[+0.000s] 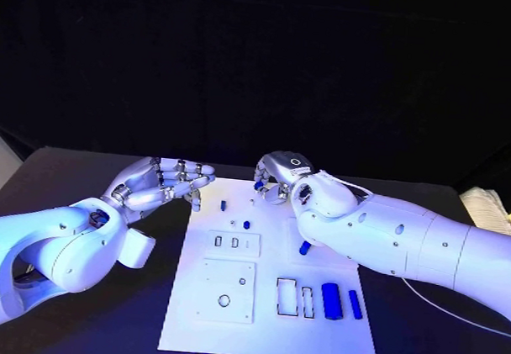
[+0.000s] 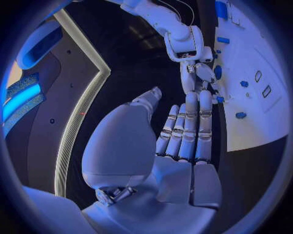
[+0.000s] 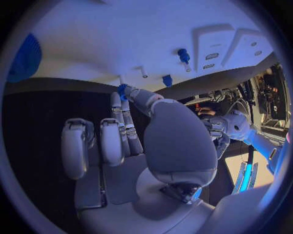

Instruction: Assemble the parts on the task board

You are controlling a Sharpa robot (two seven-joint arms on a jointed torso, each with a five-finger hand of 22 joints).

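The left hand (image 1: 158, 183) hovered just off the task board (image 1: 268, 330) at about ten o'clock from the board's middle, its fingers (image 1: 189, 172) spread and lightly curled, with nothing in them. In the left wrist view the same hand (image 2: 183, 141) lay with fingers stretched side by side toward the board's edge (image 2: 256, 131).

The right hand (image 1: 286, 176) came over the board's far end at roughly twelve o'clock, wrist bent downward and fingers bunched. In the right wrist view its fingertips (image 3: 125, 92) pinched a small blue part (image 3: 122, 89) at the board's rim; the piece was mostly covered, so its shape could not be made out.

Other blue parts sat on the board: a small peg (image 1: 222, 205) near eleven o'clock, a smaller one (image 1: 246, 224) just beyond the centre, a piece (image 1: 305, 248) partly tucked under the right forearm, and two long blocks (image 1: 331, 301) at about four o'clock beside two rectangular slots (image 1: 285, 295). A raised plate with an oval hole (image 1: 225, 291) lay at seven o'clock. The right arm hid part of the board's three o'clock side.
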